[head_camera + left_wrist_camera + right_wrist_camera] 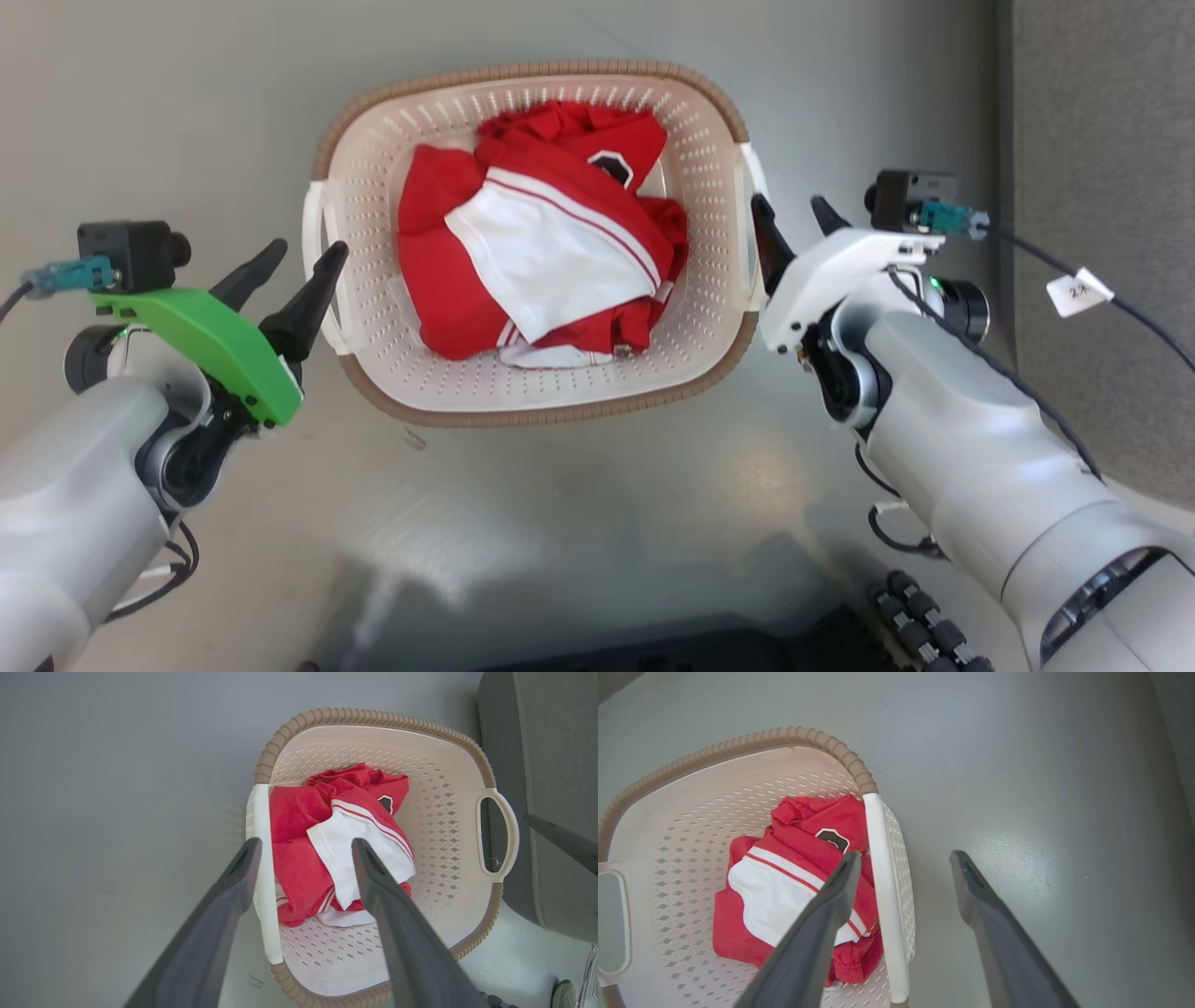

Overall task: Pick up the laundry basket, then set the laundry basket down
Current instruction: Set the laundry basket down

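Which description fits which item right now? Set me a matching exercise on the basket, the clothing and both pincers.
Column A
1. laundry basket
2. red and white garment
3. left pincer
4. right pincer

Column B
a. open, with a white cover behind it
b. lies crumpled inside another item
c. cream, with a brown rim
d. open, with a green cover behind it

Pairs: 1-c, 2-b, 3-d, 4-a

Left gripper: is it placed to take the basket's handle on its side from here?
Probably yes. The left gripper is open, its fingers straddling the white handle of the laundry basket, nothing between them; the clothes lie inside.
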